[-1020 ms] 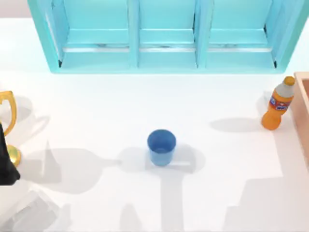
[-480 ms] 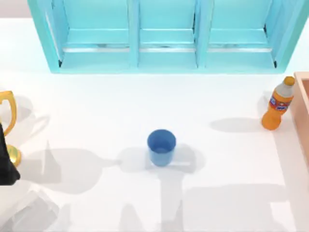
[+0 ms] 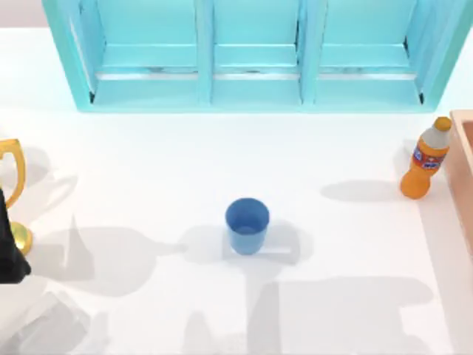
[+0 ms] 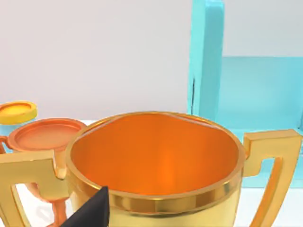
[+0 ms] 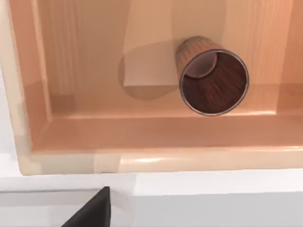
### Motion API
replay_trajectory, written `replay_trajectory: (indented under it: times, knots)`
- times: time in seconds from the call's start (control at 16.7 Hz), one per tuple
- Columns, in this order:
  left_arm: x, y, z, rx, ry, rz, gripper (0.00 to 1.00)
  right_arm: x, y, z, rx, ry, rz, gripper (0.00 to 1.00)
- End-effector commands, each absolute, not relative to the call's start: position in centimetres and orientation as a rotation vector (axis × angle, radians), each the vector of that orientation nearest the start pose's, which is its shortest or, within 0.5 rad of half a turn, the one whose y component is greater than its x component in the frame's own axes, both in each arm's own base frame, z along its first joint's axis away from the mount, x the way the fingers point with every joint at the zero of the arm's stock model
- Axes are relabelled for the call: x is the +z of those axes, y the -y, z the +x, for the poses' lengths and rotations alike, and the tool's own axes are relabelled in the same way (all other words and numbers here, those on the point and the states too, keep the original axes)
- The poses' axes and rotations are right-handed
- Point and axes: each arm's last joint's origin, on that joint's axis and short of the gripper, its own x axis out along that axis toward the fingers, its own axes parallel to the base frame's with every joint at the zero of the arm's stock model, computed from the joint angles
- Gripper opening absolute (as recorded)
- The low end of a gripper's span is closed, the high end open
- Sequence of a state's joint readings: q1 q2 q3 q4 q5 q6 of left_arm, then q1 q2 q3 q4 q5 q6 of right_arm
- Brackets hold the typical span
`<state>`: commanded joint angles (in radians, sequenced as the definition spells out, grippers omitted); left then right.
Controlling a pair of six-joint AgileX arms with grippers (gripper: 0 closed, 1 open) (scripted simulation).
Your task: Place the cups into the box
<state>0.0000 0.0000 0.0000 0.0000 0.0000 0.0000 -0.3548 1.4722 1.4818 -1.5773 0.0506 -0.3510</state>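
The blue cup (image 3: 247, 224) stands upright on the white table near the middle, with no gripper near it. The dark brown cup (image 5: 213, 82) with ribbed sides sits inside the tan box (image 5: 142, 137), its mouth facing the right wrist camera. In the top view the box (image 3: 465, 170) shows as a strip at the right edge. A dark part of my right gripper (image 5: 92, 210) appears just outside the box's near wall. My left arm (image 3: 7, 248) is parked at the table's left edge, and its gripper (image 4: 92, 213) is close in front of a gold trophy.
A gold trophy (image 4: 156, 165) stands at the left edge (image 3: 13, 185), with an orange goblet (image 4: 45, 137) beyond it. An orange soda bottle (image 3: 427, 159) stands beside the box. A large turquoise shelf cabinet (image 3: 255, 55) spans the back. White table surrounds the blue cup.
A broad shadow along the table's front has spread leftward from the right toward the blue cup. The cup, bottle and left arm have not moved.
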Motion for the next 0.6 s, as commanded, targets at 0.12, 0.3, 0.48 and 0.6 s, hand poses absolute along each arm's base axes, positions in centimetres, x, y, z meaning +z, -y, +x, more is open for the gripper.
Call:
replay_trajectory:
  times: [0.12, 0.3, 0.48, 0.6]
  knots:
    - [16.0, 0.1, 10.6, 0.000, 0.000, 0.000, 1.00, 32.7, 6.9, 24.7, -0.038, -1.581, -0.039, 1.00]
    - [16.0, 0.1, 10.6, 0.000, 0.000, 0.000, 1.00, 32.4, 2.4, 28.2, -0.015, -1.570, -0.063, 1.00]
    - [16.0, 0.1, 10.6, 0.000, 0.000, 0.000, 1.00, 31.5, -4.5, 31.4, 0.013, -1.565, -0.085, 1.00]
    - [16.0, 0.1, 10.6, 0.000, 0.000, 0.000, 1.00, 30.4, -9.6, 32.9, 0.018, -1.568, -0.087, 1.00]
